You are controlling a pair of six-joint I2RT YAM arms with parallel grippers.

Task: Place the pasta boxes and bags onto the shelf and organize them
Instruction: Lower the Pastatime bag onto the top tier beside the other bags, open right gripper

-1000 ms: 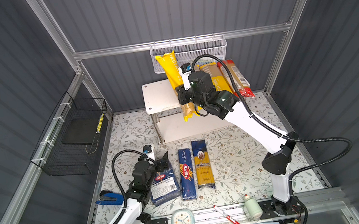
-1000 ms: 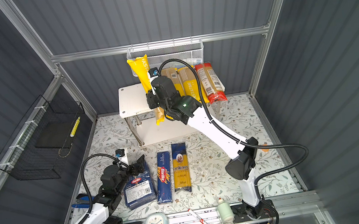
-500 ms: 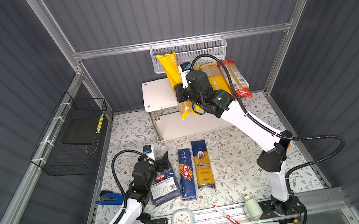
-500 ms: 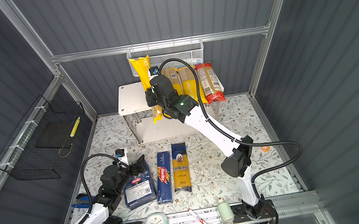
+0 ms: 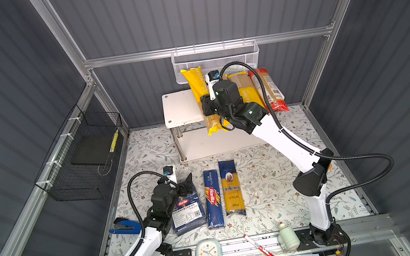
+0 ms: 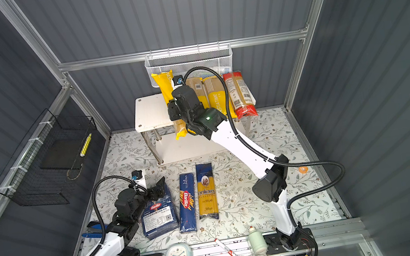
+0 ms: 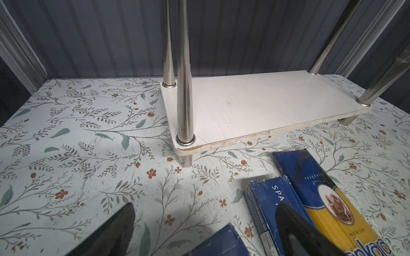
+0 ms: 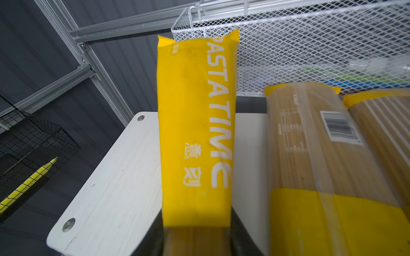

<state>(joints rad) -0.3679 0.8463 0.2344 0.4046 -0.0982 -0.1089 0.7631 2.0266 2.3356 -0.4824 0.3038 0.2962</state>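
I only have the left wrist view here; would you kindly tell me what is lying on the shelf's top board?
Observer: A red bag and two yellow bags lie side by side on the top board's right half.
Operator: Thank you; and the other arm?
Observer: The right gripper is at that board's front edge, a third yellow bag between its fingers; I cannot tell if they grip.
Operator: How does that bag sit?
Observer: Its near end sticks out past the front edge; its far end shows before the white mesh basket.
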